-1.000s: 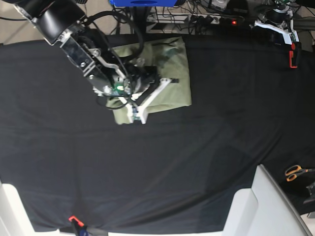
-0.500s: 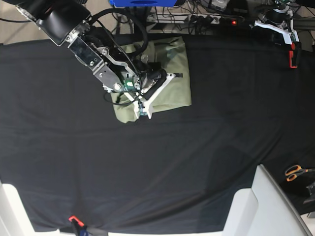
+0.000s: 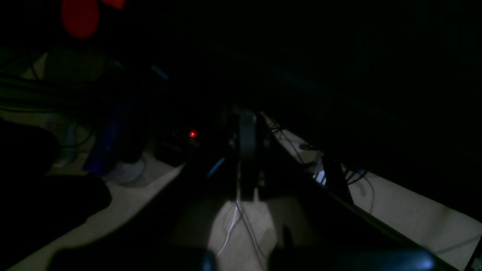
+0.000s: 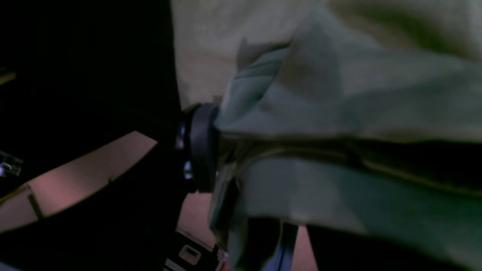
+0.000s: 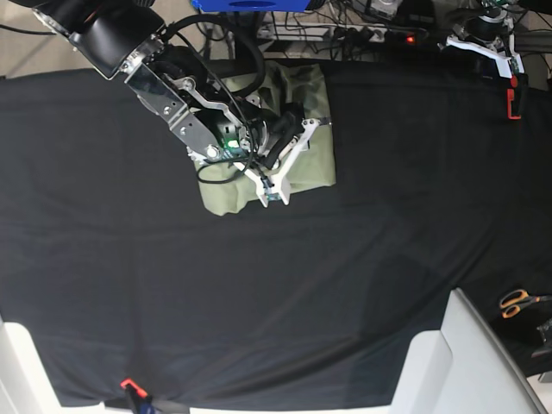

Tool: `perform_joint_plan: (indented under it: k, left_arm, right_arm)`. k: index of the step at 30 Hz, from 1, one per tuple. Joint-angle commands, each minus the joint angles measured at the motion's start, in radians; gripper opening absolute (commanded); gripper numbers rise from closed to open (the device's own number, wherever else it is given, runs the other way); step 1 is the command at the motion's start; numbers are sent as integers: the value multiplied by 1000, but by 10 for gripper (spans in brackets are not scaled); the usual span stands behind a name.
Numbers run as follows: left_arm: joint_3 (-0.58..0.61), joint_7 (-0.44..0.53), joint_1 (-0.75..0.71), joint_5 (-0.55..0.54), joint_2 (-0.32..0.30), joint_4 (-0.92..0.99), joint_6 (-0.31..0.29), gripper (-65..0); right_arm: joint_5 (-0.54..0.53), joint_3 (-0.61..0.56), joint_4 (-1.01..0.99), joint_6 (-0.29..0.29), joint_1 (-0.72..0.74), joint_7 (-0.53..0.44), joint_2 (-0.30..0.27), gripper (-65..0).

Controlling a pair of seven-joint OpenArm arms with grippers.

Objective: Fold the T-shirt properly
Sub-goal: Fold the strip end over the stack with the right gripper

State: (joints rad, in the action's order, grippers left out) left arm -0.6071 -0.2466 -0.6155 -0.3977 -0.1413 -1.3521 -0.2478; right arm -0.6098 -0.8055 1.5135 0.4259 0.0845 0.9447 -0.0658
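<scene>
Right gripper (image 5: 297,147): my jaws stand apart over the folded T-shirt (image 5: 315,168), apparently releasing cloth. Left gripper (image 3: 241,150): closed, parked clear.

The T-shirt (image 5: 312,164) is a plain pale sage green with no print, lying at about twelve o'clock on the table cloth (image 5: 276,285), which is flat black all over. In the right wrist view the same fabric (image 4: 339,94) looks greyer and bluish in the shaded folds, yellower at one o'clock. The right arm (image 5: 164,78) over it is black and bare silver metal, with white finger pieces and a small green light. At four o'clock lie scissors (image 5: 517,302) with orange handles. A red clamp (image 5: 513,95) sits at two o'clock. The left wrist view is very dark; a small red light (image 3: 192,134) glows there, perhaps on a power strip.
</scene>
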Motion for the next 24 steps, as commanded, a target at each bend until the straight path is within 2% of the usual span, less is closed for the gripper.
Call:
perform_joint_plan:
  k: [1, 4, 10, 13, 16, 19, 22, 24]
  left_arm:
    - [-6, 19, -10, -7, -11, -10, -2, -650]
    - [-6, 19, -10, -7, -11, -8, -2, -650]
    - [-6, 19, -10, -7, -11, -8, -2, -650]
    - [-6, 19, -10, -7, -11, -8, -2, -650]
    - [-6, 19, -10, -7, -11, -8, -2, -650]
    - [-6, 19, -8, -7, -11, -8, -2, -650]
    - [-6, 19, -1, -7, -11, -2, -2, -650]
    - [-6, 19, 3, -7, -11, 10, -2, -650]
  right_arm:
    - [-8, 1, 14, -11, 13, -6, 13, -434]
    - [-8, -15, 14, -17, 14, -6, 22, -434]
    - [-5, -162, 15, -71, 50, -8, 39, -434]
    - [-5, -188, 20, -146, 73, -14, 39, -434]
    - [-2, -190, 45, -259, 93, -14, 36, -434]
    - [-2, -188, 126, -310, 114, -13, -12, -434]
    - [-2, -171, 247, -287, 119, -10, -82, -434]
    - [-5, -117, 298, -263, 100, -14, -125, -435]
